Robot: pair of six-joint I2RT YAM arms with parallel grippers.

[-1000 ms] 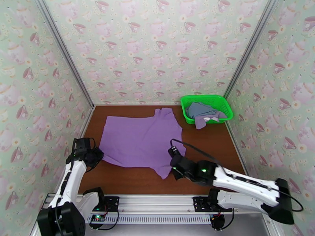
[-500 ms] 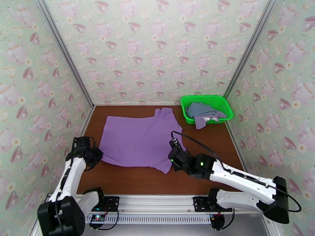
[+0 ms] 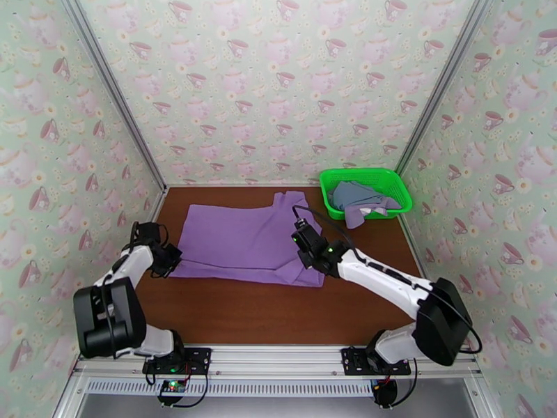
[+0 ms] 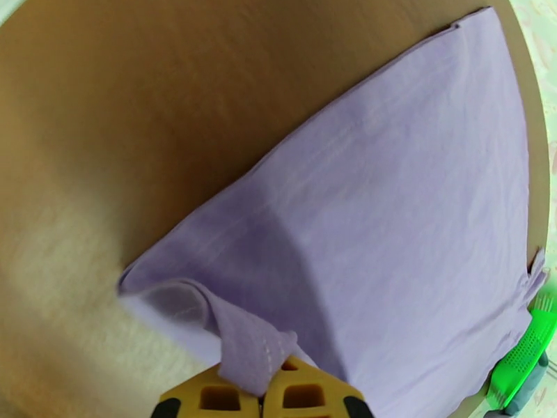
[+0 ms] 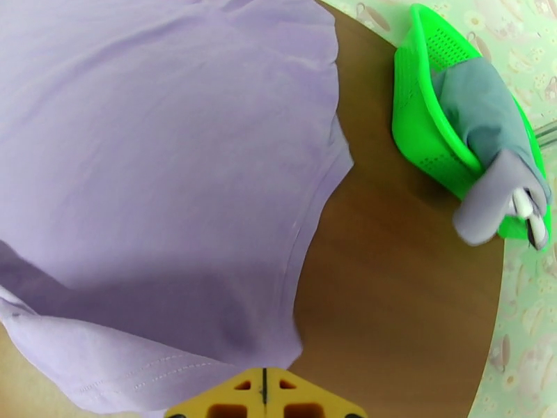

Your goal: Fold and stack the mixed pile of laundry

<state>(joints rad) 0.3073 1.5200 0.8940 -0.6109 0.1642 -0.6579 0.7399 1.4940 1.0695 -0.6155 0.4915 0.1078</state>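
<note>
1. Lying on the brown tabletop (image 3: 278, 315), the bright purple cloth shirt (image 3: 237, 235) runs left to right, near hem lifted.
2. Left gripper (image 3: 170, 259) pinches the hem's left corner; right gripper (image 3: 306, 249) is clamped at the right corner.
3. Flat cloth lies beyond both, toward the far wall (image 3: 278, 99).

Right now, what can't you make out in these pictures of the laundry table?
- Top view: what lies beneath the blue-grey garment in the green basket, covered by it.
- Right wrist view: the white bit inside the lavender-grey garment, too small to name.
- Left wrist view: the basket, cut off at the bottom right corner.
</note>
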